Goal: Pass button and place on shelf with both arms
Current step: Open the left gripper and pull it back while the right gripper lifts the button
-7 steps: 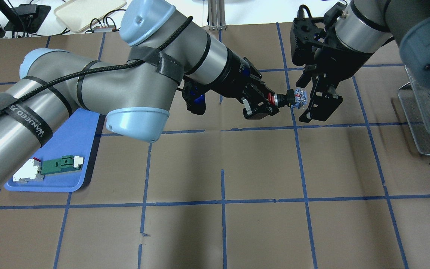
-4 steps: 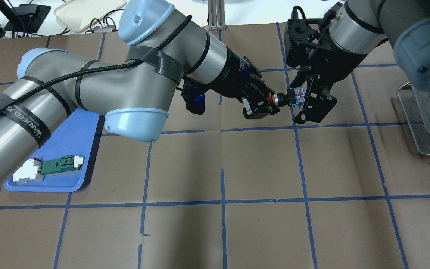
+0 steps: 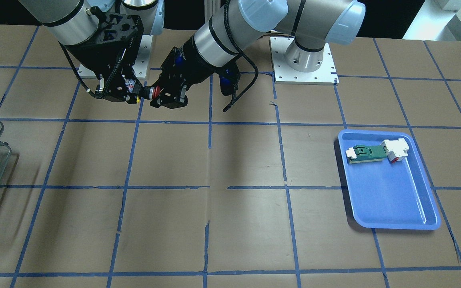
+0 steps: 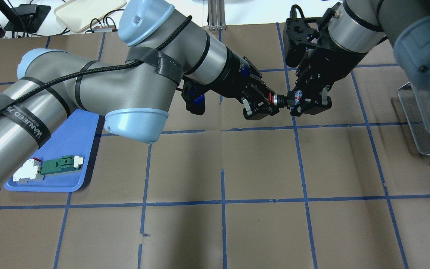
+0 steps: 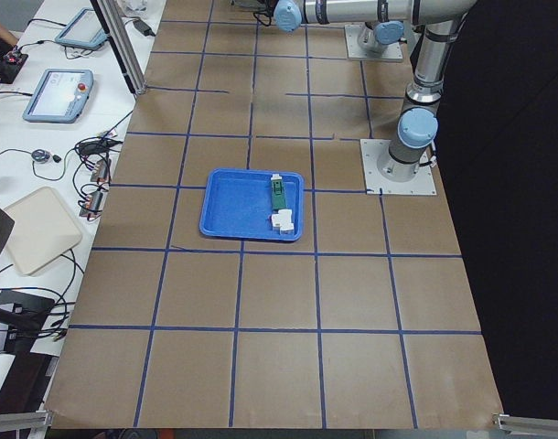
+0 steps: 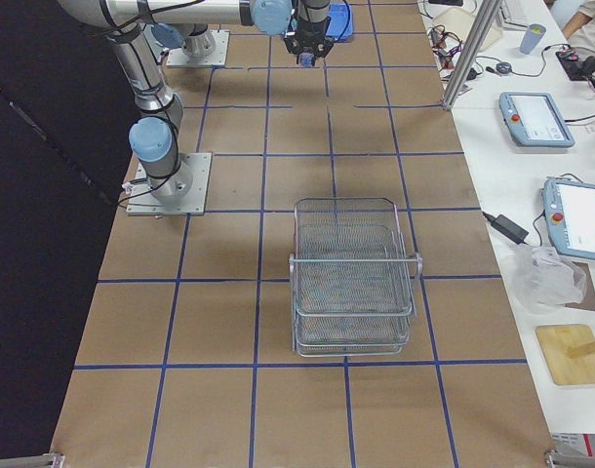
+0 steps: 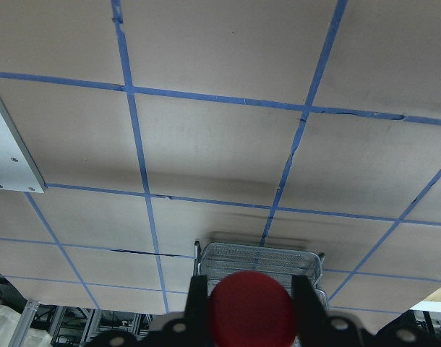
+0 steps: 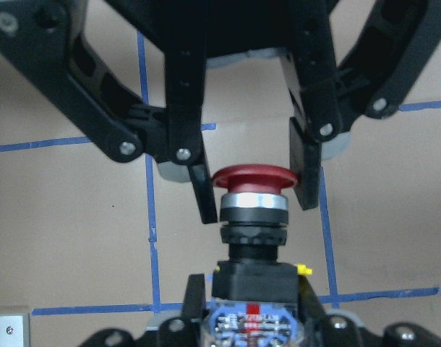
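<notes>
The button [image 4: 285, 100], with red cap, black collar and blue-and-white block, hangs level above the table between both grippers. My left gripper [image 4: 273, 101] is shut on the red cap. My right gripper [image 4: 301, 100] is closing on the block at the button's back. The right wrist view shows the button [image 8: 253, 217], with the left fingers [image 8: 307, 173] flanking its cap. In the front view the button [image 3: 144, 93] sits between the left gripper [image 3: 160, 94] and the right gripper [image 3: 132, 93]. The wire-mesh shelf [image 6: 356, 273] stands on the table far to my right [image 4: 424, 123].
A blue tray [image 4: 69, 149] at my left holds a green-and-white flat part [image 4: 61, 165] and a white block with a red bit [image 4: 28, 173]. The arms' base plates [image 3: 304, 76] sit at the table's robot side. Brown paper with blue tape lines covers the table.
My right gripper has moved in towards the button and its fingers are closing on the blue-and-white block. The left gripper has held still with the cap in it.
</notes>
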`<state>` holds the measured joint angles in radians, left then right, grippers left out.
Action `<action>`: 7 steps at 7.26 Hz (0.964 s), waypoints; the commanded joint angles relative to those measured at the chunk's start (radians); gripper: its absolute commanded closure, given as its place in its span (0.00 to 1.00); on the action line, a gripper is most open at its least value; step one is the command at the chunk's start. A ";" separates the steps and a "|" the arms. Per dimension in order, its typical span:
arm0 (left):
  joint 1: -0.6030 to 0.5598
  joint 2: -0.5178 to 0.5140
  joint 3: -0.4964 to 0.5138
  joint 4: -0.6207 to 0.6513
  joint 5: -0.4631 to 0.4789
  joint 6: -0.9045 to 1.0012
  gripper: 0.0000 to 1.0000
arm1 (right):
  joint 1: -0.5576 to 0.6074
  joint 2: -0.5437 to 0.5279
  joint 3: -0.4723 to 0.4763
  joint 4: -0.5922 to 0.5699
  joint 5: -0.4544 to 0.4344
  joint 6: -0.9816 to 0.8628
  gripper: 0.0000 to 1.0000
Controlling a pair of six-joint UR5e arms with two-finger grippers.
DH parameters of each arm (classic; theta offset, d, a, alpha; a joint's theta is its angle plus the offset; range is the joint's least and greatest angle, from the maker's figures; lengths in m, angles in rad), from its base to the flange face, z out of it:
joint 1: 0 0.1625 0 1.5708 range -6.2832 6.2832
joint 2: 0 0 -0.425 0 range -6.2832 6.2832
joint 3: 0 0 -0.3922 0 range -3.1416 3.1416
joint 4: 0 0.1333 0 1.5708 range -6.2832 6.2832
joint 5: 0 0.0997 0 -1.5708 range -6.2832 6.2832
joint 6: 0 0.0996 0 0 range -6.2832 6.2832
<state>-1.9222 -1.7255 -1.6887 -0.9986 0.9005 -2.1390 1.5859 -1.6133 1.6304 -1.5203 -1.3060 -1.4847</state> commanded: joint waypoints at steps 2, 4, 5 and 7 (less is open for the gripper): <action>0.000 0.014 0.003 0.003 -0.002 0.001 0.72 | 0.000 0.001 -0.001 -0.003 0.010 -0.002 1.00; 0.002 0.015 0.015 0.005 -0.002 -0.057 0.00 | 0.000 0.001 -0.001 -0.001 0.011 -0.002 1.00; 0.002 0.015 0.018 0.005 -0.003 -0.061 0.00 | 0.000 0.001 -0.001 0.000 0.013 0.000 1.00; 0.009 0.017 0.018 0.000 -0.002 -0.042 0.06 | -0.007 0.007 -0.001 0.008 -0.002 -0.041 1.00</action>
<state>-1.9184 -1.7095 -1.6706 -0.9958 0.8986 -2.1928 1.5841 -1.6106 1.6291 -1.5179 -1.2977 -1.4961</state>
